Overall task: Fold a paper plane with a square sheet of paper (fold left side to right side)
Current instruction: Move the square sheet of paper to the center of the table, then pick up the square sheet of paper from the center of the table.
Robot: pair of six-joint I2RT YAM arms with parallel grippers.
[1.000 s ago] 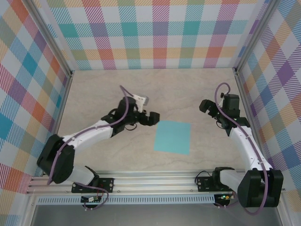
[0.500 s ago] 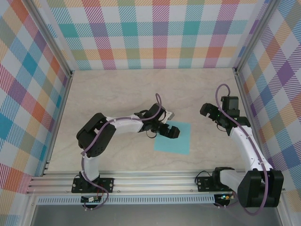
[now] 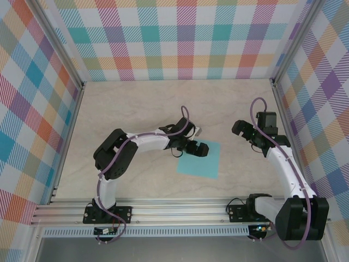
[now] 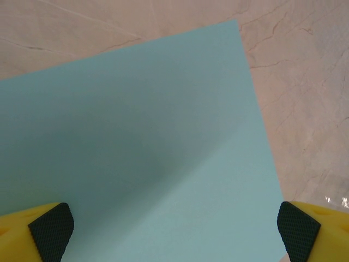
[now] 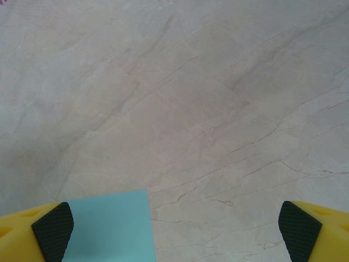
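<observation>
Top external: my left hand (image 3: 197, 149), fingers wide apart, hangs over the upper-left corner of the paper (image 3: 202, 162), which lies flat on the surface (image 3: 136, 103). My right hand (image 3: 241, 129) is spread wide too, off to its right.

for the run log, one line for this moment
paper: flat, unfolded | left end effector: open, over paper | right end effector: open, beside paper

No readable text or labels anywhere

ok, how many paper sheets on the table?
1. The square sheet of paper lies on the table, right of centre, its far-left corner under the left arm. Another stacked beneath would be hidden.
</observation>
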